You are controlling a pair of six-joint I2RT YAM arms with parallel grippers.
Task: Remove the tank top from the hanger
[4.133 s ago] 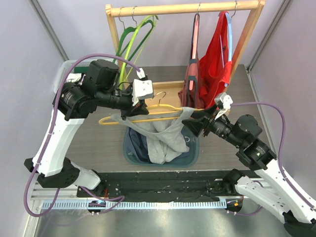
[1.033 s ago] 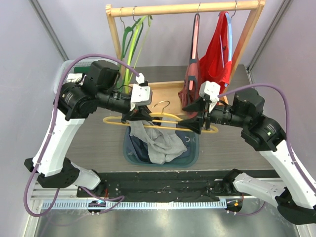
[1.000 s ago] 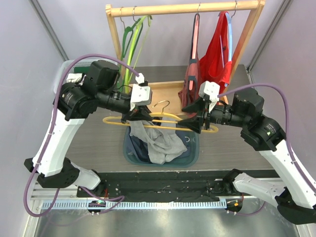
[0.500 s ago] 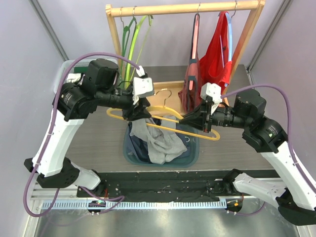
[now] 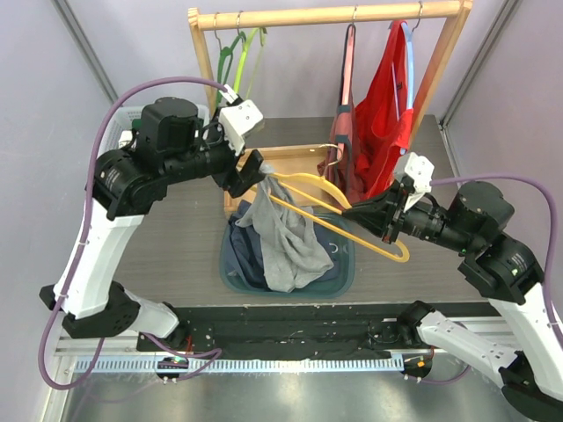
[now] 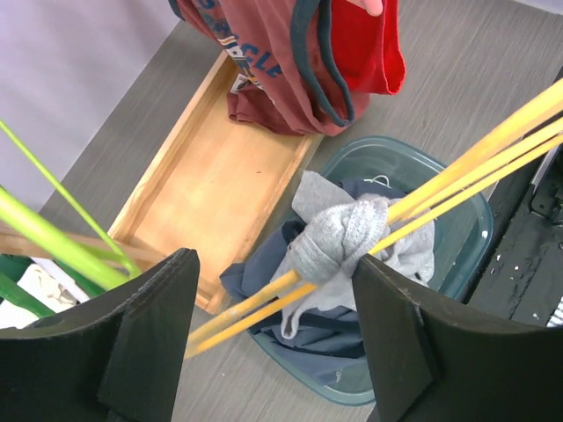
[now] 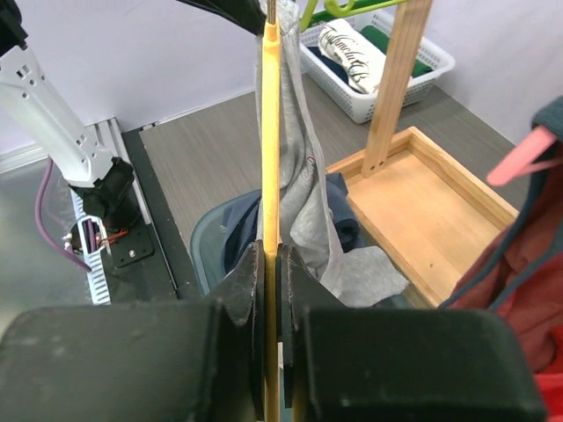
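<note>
Yellow hanger (image 7: 271, 132) clamped edgewise in the closed right claw (image 7: 271, 257), its bar running straight away from the fingertips. Grey tank top (image 7: 303, 211), the task garment, is on the hanger just beyond this claw. It drapes down the right side of the bar and bunches near the bar's far end, its lower part falling into the teal tub (image 7: 205, 236) that stands on the bench (image 7: 202, 149) below and ahead of the claw. Dark blue clothing (image 6: 321, 338) lies in the tub under the grey fabric. Left claw (image 6: 273, 264) stands wide open, fingers well apart on either side of the hanger's two thin bars, which pass between them; contact with the fingers cannot be judged. Just past those fingertips the grey fabric is gathered into a tight wad around the bars, above the tub. Beyond the tub lies the shallow wooden base tray (image 6: 224, 171) of the clothes rack (image 5: 325, 15). Red and maroon garments (image 5: 378, 105) hang from the rack's rail above the right claw, and green hangers (image 5: 242, 48) hang at the rail's other end, beyond the left claw. White basket (image 7: 378, 53) of folded cloth sits farthest from the right claw, behind the rack post
</note>
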